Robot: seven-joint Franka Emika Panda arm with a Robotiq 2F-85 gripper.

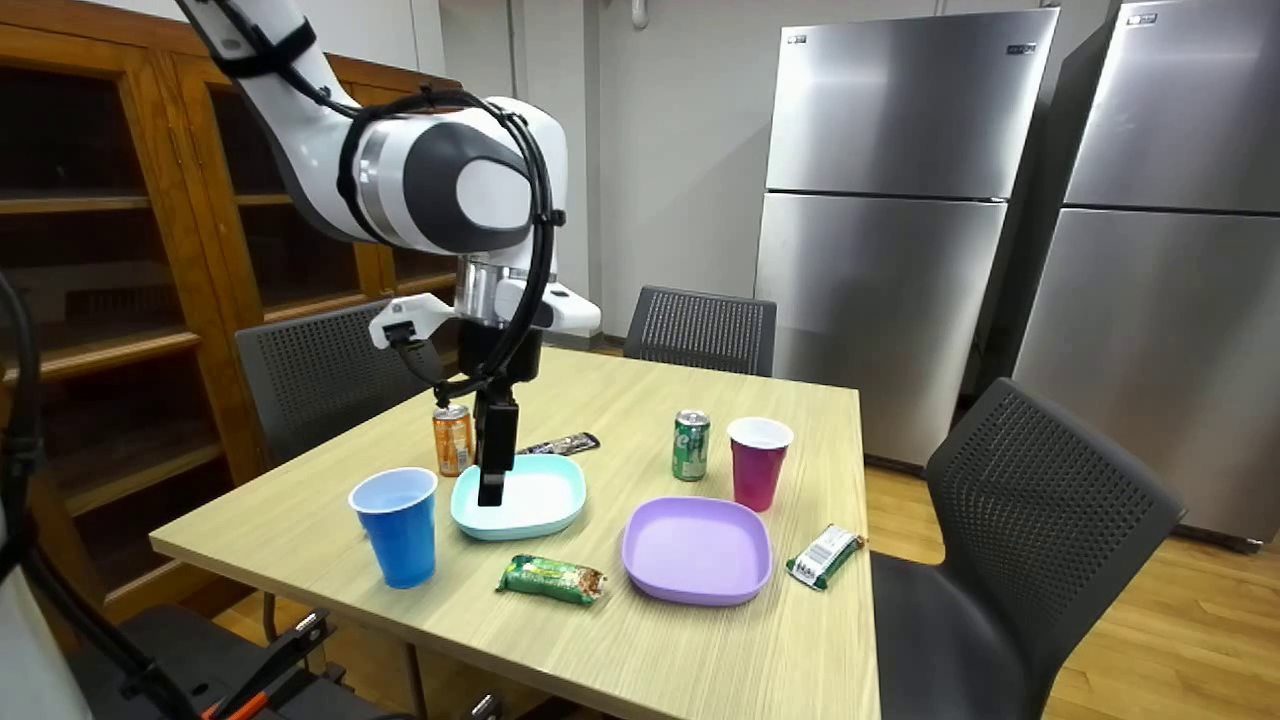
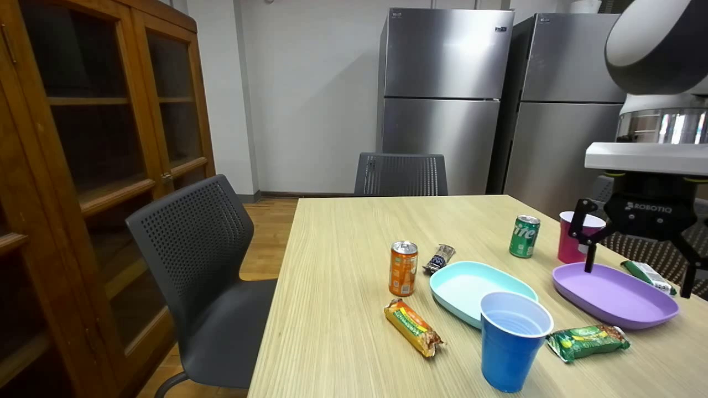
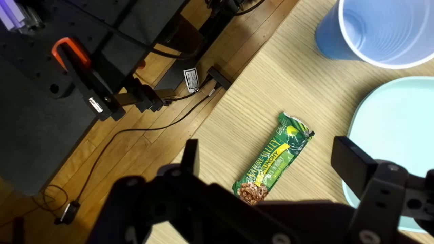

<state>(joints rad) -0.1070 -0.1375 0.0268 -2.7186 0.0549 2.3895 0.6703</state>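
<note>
A black, two-fingered metal pincer (image 2: 638,281) is held above a pale wood-grain counter (image 2: 343,249), its fingers (image 3: 352,162) spread wide apart and nothing gripped between them. In the wrist view, an oblong, green plastic-wrapped snack bar (image 3: 271,162) is framed in the gap; it is laid flat on the counter below, touched by neither finger, its long side slanted relative to them. Near the bar, but apart from it, a tapered blue plastic cup (image 1: 400,540), a shallow turquoise plastic plate (image 1: 540,500) and a shallow lavender plastic plate (image 1: 697,550) are set out. Farther across the counter, an orange metal can (image 1: 453,440), a green metal can (image 1: 690,445) and a white-lined magenta plastic cup (image 1: 757,480) are stood upright.

It is judged that the step in hand is the lining-up over the green bar, with no grasp made yet. For that bar to be gripped, a slight turn would be called for, so that the fingers are set across its narrow width, then a straight lowering until both sides are straddled. Care would be needed with the turquoise plate, partly covered by one finger in the wrist view.
</note>
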